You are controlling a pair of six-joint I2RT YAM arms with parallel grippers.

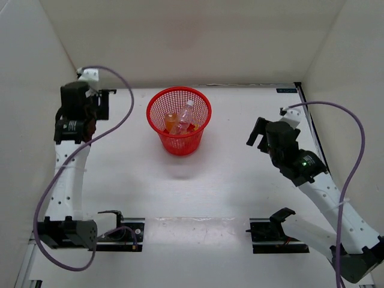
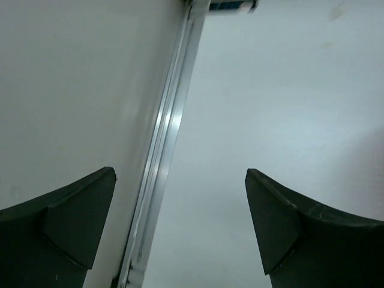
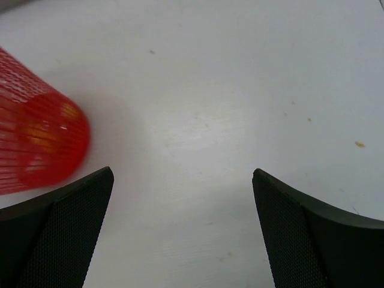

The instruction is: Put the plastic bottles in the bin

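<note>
no legible text in any view, small dark sticker [image 1: 286, 90] at the far right corner of the table [image 1: 240, 186], print too small to read, dark sticker [image 2: 233, 5] at the top edge of the left wrist view, blurred, unreadable

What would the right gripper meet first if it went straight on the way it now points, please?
Most likely the bare table: the right gripper is open with only white surface between its fingers. The red bin lies off to one side of that line, though depth is unclear.
</note>
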